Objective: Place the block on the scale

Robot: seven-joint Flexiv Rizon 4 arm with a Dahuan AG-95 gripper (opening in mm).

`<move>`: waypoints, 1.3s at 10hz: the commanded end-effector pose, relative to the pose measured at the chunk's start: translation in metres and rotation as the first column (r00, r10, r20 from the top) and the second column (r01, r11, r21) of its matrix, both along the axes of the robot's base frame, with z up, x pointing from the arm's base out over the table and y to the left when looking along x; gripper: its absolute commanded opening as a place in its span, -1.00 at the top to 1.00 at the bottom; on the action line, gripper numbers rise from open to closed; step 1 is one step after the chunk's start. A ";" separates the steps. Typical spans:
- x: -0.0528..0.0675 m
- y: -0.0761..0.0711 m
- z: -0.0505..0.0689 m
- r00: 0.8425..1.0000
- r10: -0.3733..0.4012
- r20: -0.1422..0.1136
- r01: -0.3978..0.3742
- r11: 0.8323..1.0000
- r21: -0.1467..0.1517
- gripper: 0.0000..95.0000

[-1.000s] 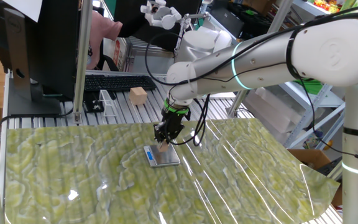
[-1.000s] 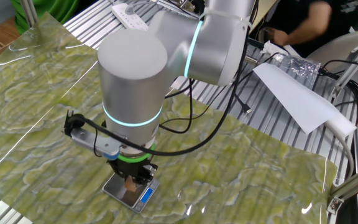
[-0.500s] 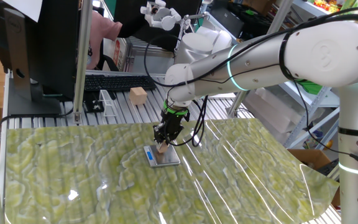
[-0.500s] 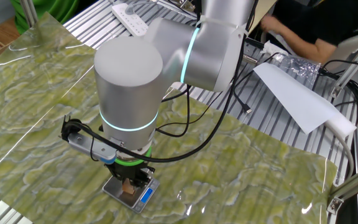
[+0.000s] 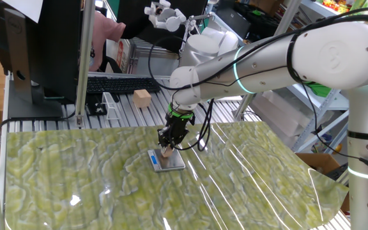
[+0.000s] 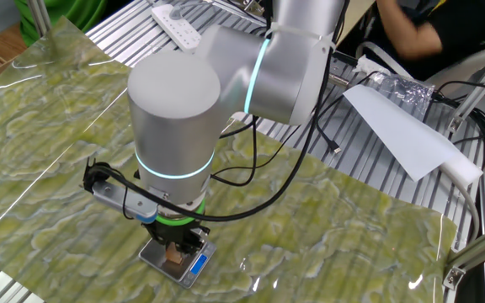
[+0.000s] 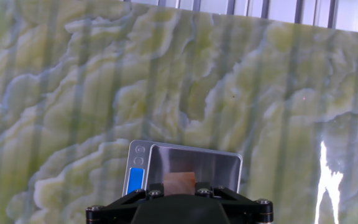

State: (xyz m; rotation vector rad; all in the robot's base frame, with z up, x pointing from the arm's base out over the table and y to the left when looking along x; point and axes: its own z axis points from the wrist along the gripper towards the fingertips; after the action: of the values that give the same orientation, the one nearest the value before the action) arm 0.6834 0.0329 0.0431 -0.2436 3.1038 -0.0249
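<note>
Green-and-cream marbled sheeting (image 5: 75, 172) covers the slatted metal table (image 5: 139, 112) and fills most of every view. At the middle of one fixed view my white arm (image 5: 267, 57) comes in from the right of the frame and bends down to the mat. My pincer (image 5: 168, 151) points straight down over the scale (image 5: 168, 161), which lies flat on the sheet just below centre frame, its blue strip on the left edge.

My jaws are closed on the block (image 7: 179, 183). In the hand view the little tan cube shows at the bottom centre of the frame, over the scale's (image 7: 185, 165) dark grey plate, right above the black body of my hand. Whether its underside touches the plate I cannot tell. The blue display sits at the lower left of the plate in that view.

In the other fixed view my wrist hides most of the grip; the block (image 6: 173, 251) peeks out beneath my pincer (image 6: 174, 252) over the scale (image 6: 162, 257) at the bottom of the frame.

Farther back, upper centre of the first fixed view, a larger pale wooden cube (image 5: 142, 98) rests on the bare slats near a black keyboard (image 5: 123, 84), well apart from the scale.
</note>
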 end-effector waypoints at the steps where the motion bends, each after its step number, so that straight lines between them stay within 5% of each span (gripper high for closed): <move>1: 0.000 0.000 -0.001 1.000 -0.002 0.001 0.002 1.000 -0.001 1.00; 3: 0.001 0.000 -0.002 1.000 -0.003 0.004 0.003 1.000 0.000 1.00; 4: 0.001 0.001 -0.002 1.000 -0.003 0.004 0.003 1.000 0.000 0.60; 7: 0.002 0.001 -0.003 1.000 -0.014 0.020 0.013 1.000 0.001 0.60; 8: 0.003 0.002 -0.004 1.000 -0.017 0.026 0.017 1.000 0.002 0.20; 13: 0.003 0.002 -0.004 0.999 -0.014 0.030 0.014 1.000 0.005 0.20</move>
State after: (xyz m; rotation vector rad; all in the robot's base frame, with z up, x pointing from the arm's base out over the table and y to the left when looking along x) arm 0.6867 0.0339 0.0383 -0.2195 3.0734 -0.0241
